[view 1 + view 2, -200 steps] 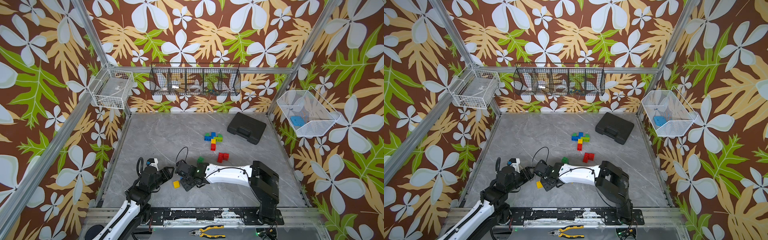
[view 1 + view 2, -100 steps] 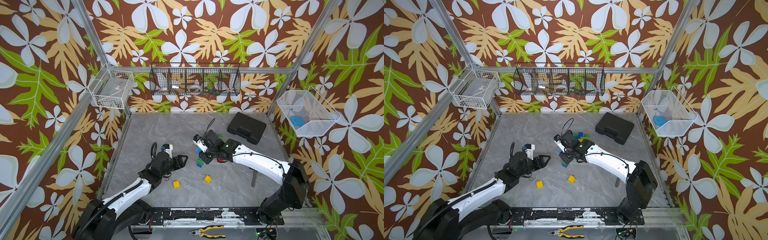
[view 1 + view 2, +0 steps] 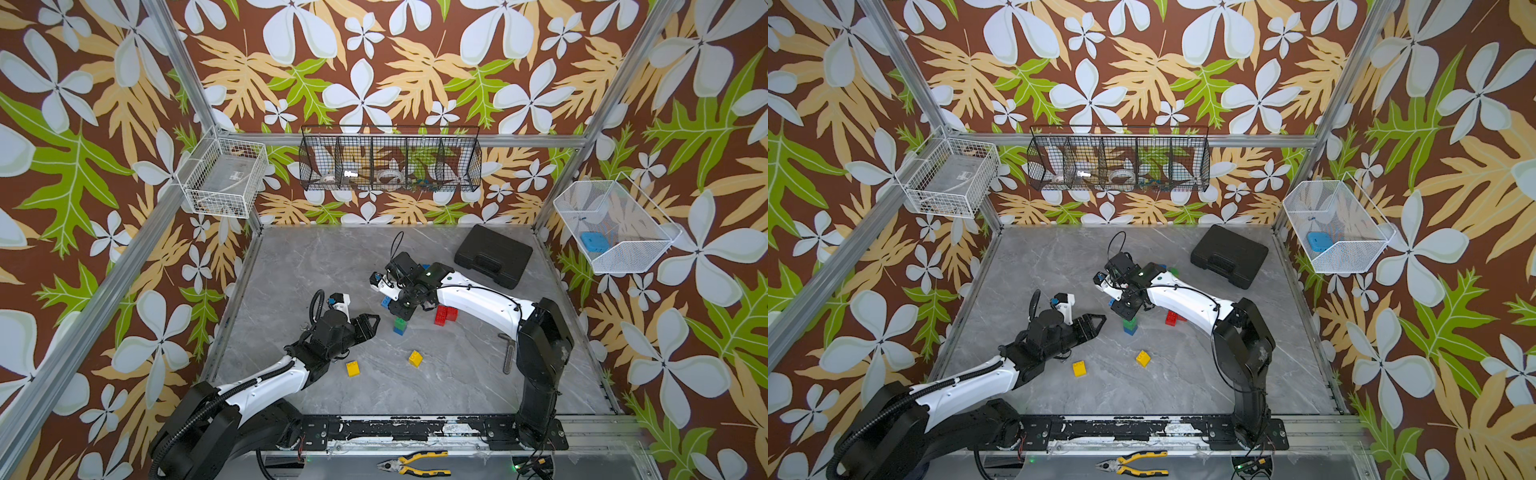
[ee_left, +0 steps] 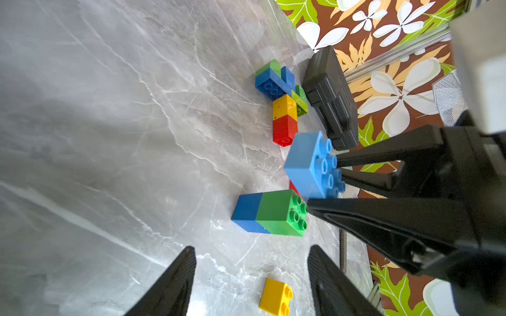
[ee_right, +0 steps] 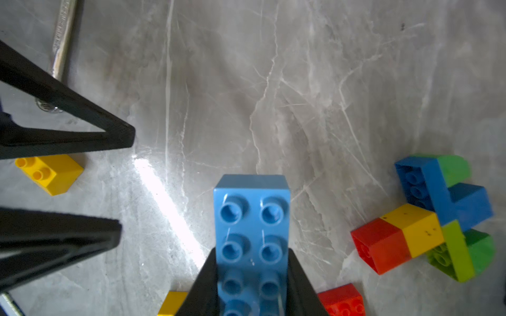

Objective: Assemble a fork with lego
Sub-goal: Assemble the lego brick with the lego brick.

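**Base:** Start at the left. What have you got?

**Me:** My left gripper [image 3: 369, 325] is low over the table [image 3: 311, 266], jaws well apart, nothing between them. One yellow brick [image 3: 353, 368] lies loose just beside that arm. A second yellow brick [image 3: 415, 358] lies further right, also loose.

**Base:** And the middle?

**Me:** A green-on-blue stack [image 3: 400, 325] stands upright on the table, just ahead of the left fingertips. My right gripper [image 5: 252, 255] hangs close over it, clamped on a long light-blue brick [image 5: 252, 213] with its studs facing the wrist camera. I cannot tell whether brick and stack touch.

**Base:** Right of that?

**Me:** The red bricks [image 3: 445, 314] are partly under my right arm. The part-built piece [image 5: 438, 219], with red, yellow, blue and green joined, lies flat near the black case [image 3: 492, 255]. In both top views my arm covers most of it.
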Robot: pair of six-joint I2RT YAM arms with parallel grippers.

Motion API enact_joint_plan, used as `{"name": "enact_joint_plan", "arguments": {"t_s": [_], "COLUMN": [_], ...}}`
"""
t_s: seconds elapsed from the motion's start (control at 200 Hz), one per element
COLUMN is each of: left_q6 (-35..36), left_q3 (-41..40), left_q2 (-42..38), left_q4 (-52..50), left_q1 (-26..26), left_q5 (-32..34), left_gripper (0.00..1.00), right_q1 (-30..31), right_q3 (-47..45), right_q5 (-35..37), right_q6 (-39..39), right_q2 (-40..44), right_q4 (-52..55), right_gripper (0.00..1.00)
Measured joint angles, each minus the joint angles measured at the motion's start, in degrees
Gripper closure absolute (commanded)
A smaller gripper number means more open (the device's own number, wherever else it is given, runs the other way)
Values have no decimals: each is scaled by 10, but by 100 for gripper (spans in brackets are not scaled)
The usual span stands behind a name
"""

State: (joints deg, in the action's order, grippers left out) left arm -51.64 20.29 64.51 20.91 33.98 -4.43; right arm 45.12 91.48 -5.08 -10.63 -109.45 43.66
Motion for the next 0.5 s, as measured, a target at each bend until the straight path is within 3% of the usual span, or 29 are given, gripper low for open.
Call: {"name": "enact_joint_plan", "arguments": {"t_s": [0.5], "left_q6": [6], "left_q3": [15], "left_q2": [31], "left_q4": [10], "left_q1": [0], "left_q5": [-20], "left_gripper": [33], "right_q1": [-21], "right_q3": [42], "right_q5": [-52], "right_q6": [12], "right_q2": [-38], "right_q4": [58], "right_gripper": [100]}}
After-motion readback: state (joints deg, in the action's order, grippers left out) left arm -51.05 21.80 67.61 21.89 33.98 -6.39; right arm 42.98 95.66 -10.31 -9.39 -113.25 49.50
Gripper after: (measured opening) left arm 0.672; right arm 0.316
